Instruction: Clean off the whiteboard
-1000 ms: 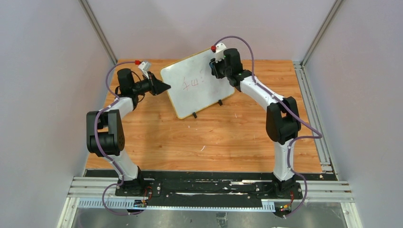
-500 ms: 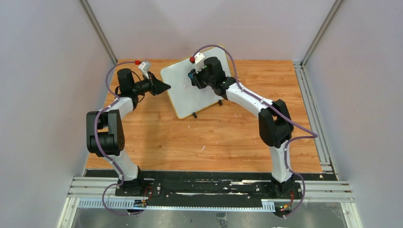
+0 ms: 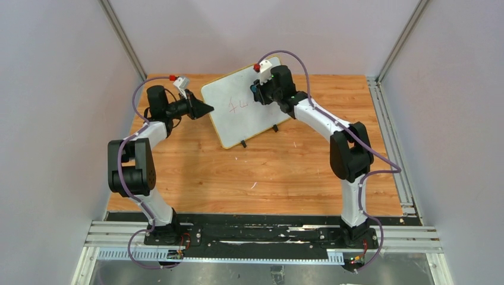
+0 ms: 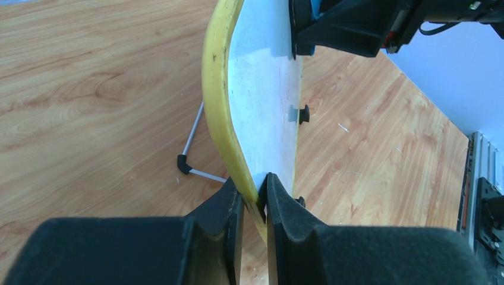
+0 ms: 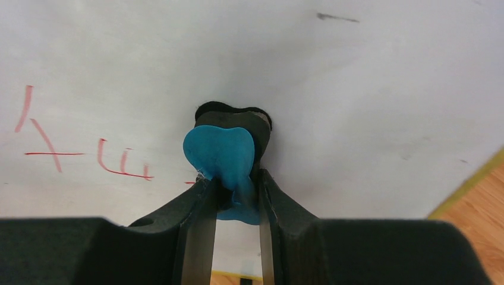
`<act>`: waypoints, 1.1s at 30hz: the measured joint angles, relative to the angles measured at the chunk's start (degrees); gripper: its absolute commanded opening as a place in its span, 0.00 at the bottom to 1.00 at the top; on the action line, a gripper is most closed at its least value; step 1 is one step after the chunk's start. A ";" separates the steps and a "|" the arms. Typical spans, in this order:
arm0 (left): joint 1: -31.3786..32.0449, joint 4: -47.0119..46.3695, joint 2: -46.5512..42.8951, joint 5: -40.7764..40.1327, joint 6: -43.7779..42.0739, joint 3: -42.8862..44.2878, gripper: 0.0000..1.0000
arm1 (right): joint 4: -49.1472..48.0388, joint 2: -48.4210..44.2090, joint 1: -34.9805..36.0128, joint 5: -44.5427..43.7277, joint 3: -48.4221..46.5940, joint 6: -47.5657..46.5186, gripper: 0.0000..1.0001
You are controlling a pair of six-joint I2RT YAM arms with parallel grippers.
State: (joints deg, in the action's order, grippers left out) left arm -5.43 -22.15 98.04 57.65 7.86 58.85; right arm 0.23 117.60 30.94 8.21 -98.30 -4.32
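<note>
Here we are mid-wipe: the whiteboard (image 3: 238, 127) stands propped at an angle toward the far side of the counter (image 3: 267, 172), tilted back on its wire stand (image 4: 190, 148). The left tool (image 4: 254, 190) is clamped hard on the board's left edge, its 2 pads pinching the yellow frame (image 4: 220, 101) from both sides. That's the anchor. Over on the right, the right tool (image 5: 230, 184) is squeezed shut on a blue eraser (image 5: 221, 155), and the dark pad (image 5: 238, 116) looks pressed flat against the glossy white face. The red marks (image 5: 53, 154) sit just to the left of the pad in the wrist view, a "4" shape and some loops, not yet rubbed out, so by my reckoning the job is partway at best. To do this stroke well, the pad wants to stay square to the surface with steady, moderate pressure, sweeping sideways across the writing in overlapping passes. Push too hard and the board could rock back on that thin stand or twist in the left tool's grip. Too light and the ink will likely smear. The left clamp should stay firm so the frame doesn't slide between its pads.
</note>
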 measured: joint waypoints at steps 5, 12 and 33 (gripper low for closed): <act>0.02 0.74 -0.35 0.02 -0.59 0.00 0.00 | -0.28 -0.81 -3.10 -0.50 1.62 -0.04 0.00; 0.04 1.73 -0.83 0.04 -1.42 0.00 0.00 | -2.69 -2.01 -3.43 -0.50 4.48 0.55 0.01; -0.24 2.40 -0.83 0.11 -1.40 0.00 0.00 | -4.35 -2.19 4.44 -3.74 5.75 1.49 0.01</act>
State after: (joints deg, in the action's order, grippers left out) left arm -5.67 -19.75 97.21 57.76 6.46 58.85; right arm -4.12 115.42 35.38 4.47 -92.55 -2.83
